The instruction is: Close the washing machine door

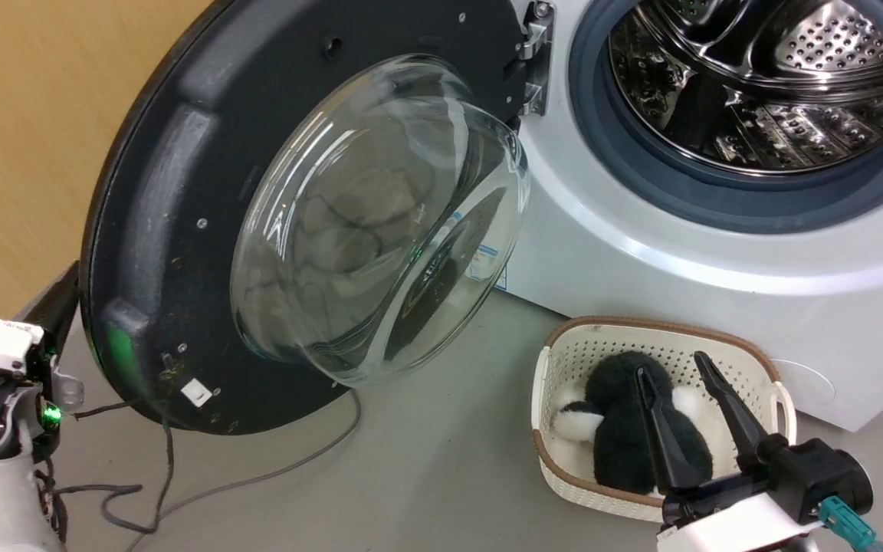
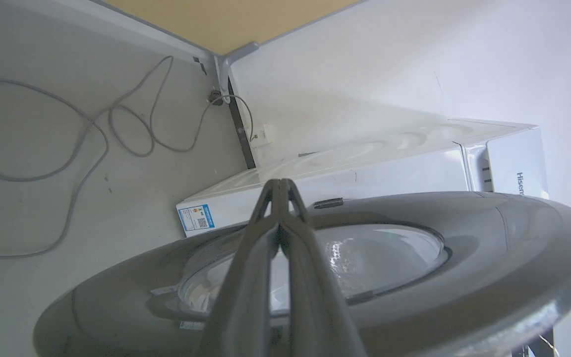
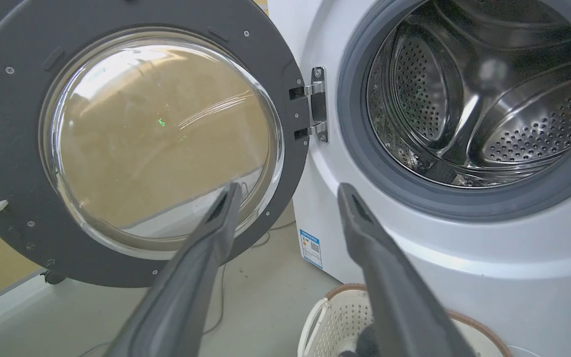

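Two things lie bare in the front of the washing machine (image 1: 641,261): its grey gasket (image 1: 641,161) and steel drum (image 1: 763,77). The washing machine door (image 1: 173,253) hangs swung wide out from its hinge (image 1: 535,61) at the left of the gasket. Its inner face and bulging glass bowl (image 1: 365,222) are turned toward the head camera, and its free edge is well away from the machine. The left gripper (image 2: 279,186) is behind the door, on its glossy outer side — its two fingers pressed together tip to tip with nothing between them. In the left wrist view they lie across that outer face, but whether they touch it I cannot tell. The right gripper (image 1: 670,365) hovers low at the right, fingers spread apart and empty, over a cream perforated basket (image 1: 539,391). The basket sits on the floor (image 1: 441,475) just before the machine and holds a black and white plush toy (image 1: 610,448). In the right wrist view those fingers point between door and drum — a small blue label (image 3: 310,248) shows low on the machine's front. A grey cable (image 1: 257,479) trails over the floor under the door
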Robot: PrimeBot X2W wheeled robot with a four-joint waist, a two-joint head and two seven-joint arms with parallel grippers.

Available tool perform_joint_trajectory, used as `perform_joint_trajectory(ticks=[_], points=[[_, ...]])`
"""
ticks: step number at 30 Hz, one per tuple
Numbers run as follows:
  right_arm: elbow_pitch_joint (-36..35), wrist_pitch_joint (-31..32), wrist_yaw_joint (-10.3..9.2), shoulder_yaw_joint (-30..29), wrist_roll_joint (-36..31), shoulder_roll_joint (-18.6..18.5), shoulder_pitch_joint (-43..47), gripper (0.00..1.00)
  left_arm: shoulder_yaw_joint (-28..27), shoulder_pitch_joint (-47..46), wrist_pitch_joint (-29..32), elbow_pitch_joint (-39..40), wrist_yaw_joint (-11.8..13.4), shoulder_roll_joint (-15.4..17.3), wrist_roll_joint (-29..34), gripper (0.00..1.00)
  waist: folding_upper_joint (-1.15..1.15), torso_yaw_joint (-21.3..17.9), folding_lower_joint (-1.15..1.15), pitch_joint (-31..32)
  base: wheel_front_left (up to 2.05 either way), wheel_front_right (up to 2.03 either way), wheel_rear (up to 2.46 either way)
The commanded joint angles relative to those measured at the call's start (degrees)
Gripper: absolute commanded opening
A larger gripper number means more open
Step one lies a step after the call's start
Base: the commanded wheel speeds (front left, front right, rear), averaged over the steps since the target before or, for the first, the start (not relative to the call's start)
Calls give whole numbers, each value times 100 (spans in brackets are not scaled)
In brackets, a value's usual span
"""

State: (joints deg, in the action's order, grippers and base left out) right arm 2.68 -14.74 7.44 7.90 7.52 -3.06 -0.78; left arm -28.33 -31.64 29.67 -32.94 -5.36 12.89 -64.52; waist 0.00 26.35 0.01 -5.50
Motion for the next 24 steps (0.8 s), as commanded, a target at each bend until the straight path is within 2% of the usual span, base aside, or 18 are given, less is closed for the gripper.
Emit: perform_joint_trajectory(ticks=[1, 5, 13, 24], points=[[-15, -26, 5, -5, -42, -5, -67, 100, -5, 21, 123, 18, -54, 43, -90, 0, 0, -9, -1, 5, 0, 0, 0], [4, -26, 5, -63, -29, -4, -48, 100, 74, 236, 856, 186, -112, 48, -432, 0, 0, -26, -1, 80, 0, 0, 0], [29, -26, 5, -210, 47, 9, 42, 100, 459, 1090, 2082, 1359, -161, -372, -965, 0, 0, -94, -1, 342, 0, 0, 0], [2, -26, 5, -385, 143, 17, 150, 100, 1093, 2047, 2685, 2724, 91, -917, -1390, 0, 0, -560, -1, 514, 0, 0, 0]])
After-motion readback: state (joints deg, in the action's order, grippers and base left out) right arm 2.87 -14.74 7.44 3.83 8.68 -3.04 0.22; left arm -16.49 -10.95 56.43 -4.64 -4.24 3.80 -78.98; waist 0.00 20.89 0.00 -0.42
